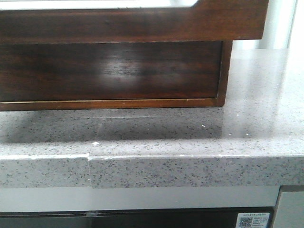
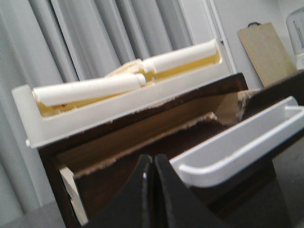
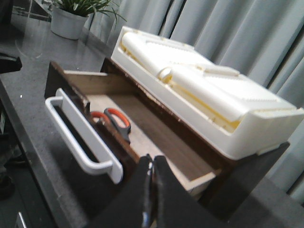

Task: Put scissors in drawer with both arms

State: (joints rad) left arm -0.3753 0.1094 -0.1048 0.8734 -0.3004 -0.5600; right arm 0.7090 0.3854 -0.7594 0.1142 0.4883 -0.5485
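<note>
The drawer (image 3: pixel 142 126) stands pulled out of its dark brown wooden cabinet (image 3: pixel 247 175) and has a white bar handle (image 3: pixel 76 140) on its front. The scissors (image 3: pixel 116 121), with orange loops, lie inside the drawer just behind its front panel, which hides part of them. My right gripper (image 3: pixel 152 159) is shut and empty, above the drawer's near corner. My left gripper (image 2: pixel 153 159) is shut and empty, close to the drawer's open side (image 2: pixel 142 137) and beside the white handle (image 2: pixel 237 145). Neither gripper shows in the front view, nor do the scissors.
A white plastic box (image 3: pixel 204 95) lies on top of the cabinet, also seen in the left wrist view (image 2: pixel 118 95). The cabinet (image 1: pixel 114 71) stands on a grey speckled countertop (image 1: pixel 190 135). A potted plant (image 3: pixel 69 23) and a wooden board (image 2: pixel 266 50) stand further off, near grey curtains.
</note>
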